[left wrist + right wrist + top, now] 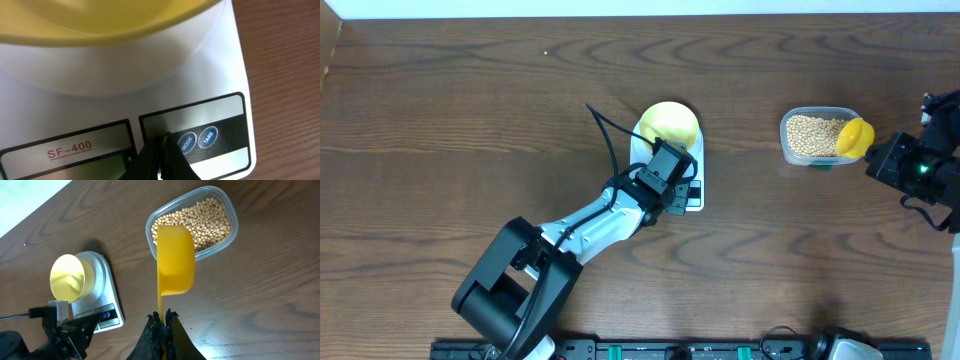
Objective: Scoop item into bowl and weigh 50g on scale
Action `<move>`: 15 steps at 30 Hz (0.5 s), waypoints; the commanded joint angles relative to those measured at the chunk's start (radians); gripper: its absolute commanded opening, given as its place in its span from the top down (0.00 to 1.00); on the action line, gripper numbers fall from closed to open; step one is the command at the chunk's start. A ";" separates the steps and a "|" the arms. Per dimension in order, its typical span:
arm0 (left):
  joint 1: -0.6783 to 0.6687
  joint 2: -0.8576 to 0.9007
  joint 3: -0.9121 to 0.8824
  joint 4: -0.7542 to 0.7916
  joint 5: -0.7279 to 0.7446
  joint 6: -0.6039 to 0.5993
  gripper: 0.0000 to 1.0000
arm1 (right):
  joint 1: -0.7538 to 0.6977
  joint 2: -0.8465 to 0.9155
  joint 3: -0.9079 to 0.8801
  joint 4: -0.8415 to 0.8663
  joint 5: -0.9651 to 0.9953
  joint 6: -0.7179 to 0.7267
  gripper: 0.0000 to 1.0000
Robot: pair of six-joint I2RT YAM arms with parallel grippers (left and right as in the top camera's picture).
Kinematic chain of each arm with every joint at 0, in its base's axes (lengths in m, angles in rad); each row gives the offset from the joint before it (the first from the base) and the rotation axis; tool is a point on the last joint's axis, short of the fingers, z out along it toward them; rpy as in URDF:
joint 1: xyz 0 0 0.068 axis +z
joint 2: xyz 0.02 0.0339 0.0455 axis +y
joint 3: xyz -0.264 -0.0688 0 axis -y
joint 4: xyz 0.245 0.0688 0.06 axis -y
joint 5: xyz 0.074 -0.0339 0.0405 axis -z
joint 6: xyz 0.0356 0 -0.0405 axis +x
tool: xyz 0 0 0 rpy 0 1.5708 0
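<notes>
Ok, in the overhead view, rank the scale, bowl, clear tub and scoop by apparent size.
1. white scale, though partly covered
2. clear plastic tub
3. pale yellow bowl, close to the tub; it sits raised on the scale, so this pair is unsure
4. yellow scoop, clearly smallest

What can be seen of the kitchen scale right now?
The scale is a white, rounded-rectangle unit that looks like plastic, lying flat on the brown wooden table. A pale yellow bowl sits on its platform. Its front panel reads SF-400 above a display strip whose reading is cut off, with round blue MODE and TARE buttons beside it. The left gripper, jaws shut, points at the panel just left of MODE; contact is unclear.
</notes>
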 commanded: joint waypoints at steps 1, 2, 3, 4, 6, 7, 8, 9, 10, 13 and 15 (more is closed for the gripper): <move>0.005 0.032 -0.002 -0.006 -0.035 -0.010 0.93 | -0.001 0.001 -0.005 0.003 0.001 -0.018 0.99; 0.005 0.033 -0.002 -0.006 -0.035 -0.010 0.93 | -0.001 0.001 -0.005 0.003 0.001 -0.018 0.99; 0.005 0.034 -0.002 -0.006 -0.035 -0.010 0.92 | -0.001 0.001 -0.005 0.003 0.001 -0.018 0.99; 0.005 0.034 -0.002 -0.006 -0.035 -0.010 0.93 | -0.001 0.001 -0.005 0.003 0.001 -0.018 0.99; 0.005 0.034 -0.002 -0.006 -0.034 -0.010 0.92 | -0.001 0.001 -0.005 0.003 0.001 -0.018 0.99; 0.005 0.034 -0.002 -0.006 -0.032 -0.010 0.93 | -0.001 0.001 -0.005 0.003 0.001 -0.018 0.99; 0.005 0.034 -0.002 -0.005 -0.025 -0.010 0.93 | -0.001 0.001 -0.005 0.003 0.001 -0.018 0.99; 0.005 0.034 -0.002 -0.003 -0.013 -0.010 0.93 | -0.001 0.001 -0.005 0.003 0.001 -0.018 0.99; 0.005 0.038 -0.002 -0.002 -0.008 -0.010 0.93 | -0.001 0.001 -0.005 0.003 0.001 -0.018 0.99; 0.005 0.059 -0.002 -0.003 -0.008 -0.011 0.93 | -0.001 0.001 -0.005 0.003 0.001 -0.018 0.99; 0.005 0.077 -0.002 -0.003 0.003 -0.034 0.93 | -0.001 0.001 -0.005 0.003 0.001 -0.018 0.99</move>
